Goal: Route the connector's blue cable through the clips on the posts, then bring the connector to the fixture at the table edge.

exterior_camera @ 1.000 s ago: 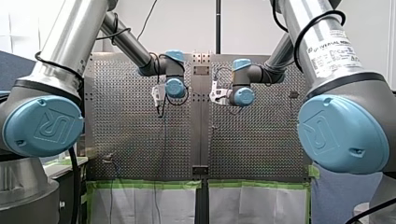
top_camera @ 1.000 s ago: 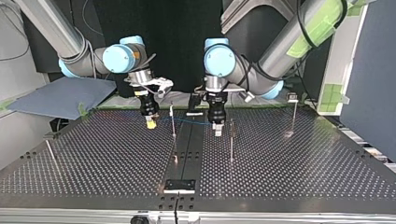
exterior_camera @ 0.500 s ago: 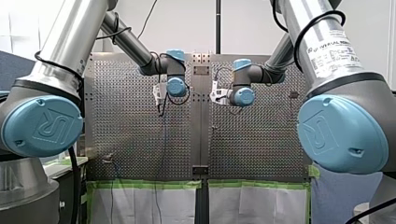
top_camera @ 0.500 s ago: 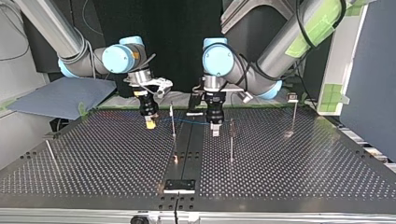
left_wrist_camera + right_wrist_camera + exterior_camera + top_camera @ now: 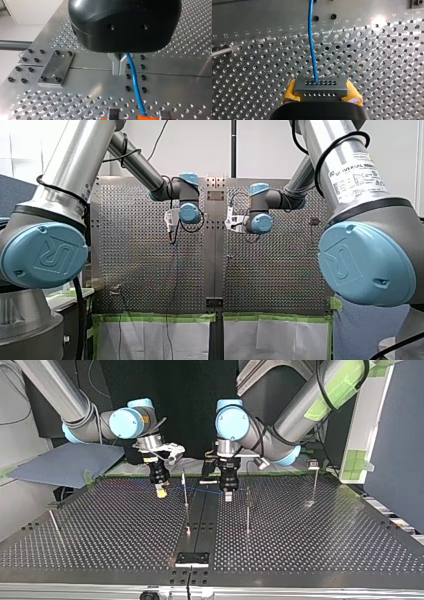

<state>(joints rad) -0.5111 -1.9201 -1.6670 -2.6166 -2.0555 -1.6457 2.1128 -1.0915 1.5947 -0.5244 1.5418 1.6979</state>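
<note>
Perforated steel surface [image 5: 100, 525], dark backdrop [image 5: 190, 410] behind. At upper centre my right claw [image 5: 160, 493] points straight down, pinching the connector [image 5: 320, 86]. My left claw [image 5: 227, 496], near it, squeezes the blue cable [image 5: 200, 490].

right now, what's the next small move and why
Probably raise my left gripper a little, lifting the blue cable toward the top of the post between the grippers. My right gripper is shut on the connector, my left pinches the cable, and the span crosses that post below its top.

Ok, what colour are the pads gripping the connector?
Yellow pads, shown best in the right wrist view.
</note>
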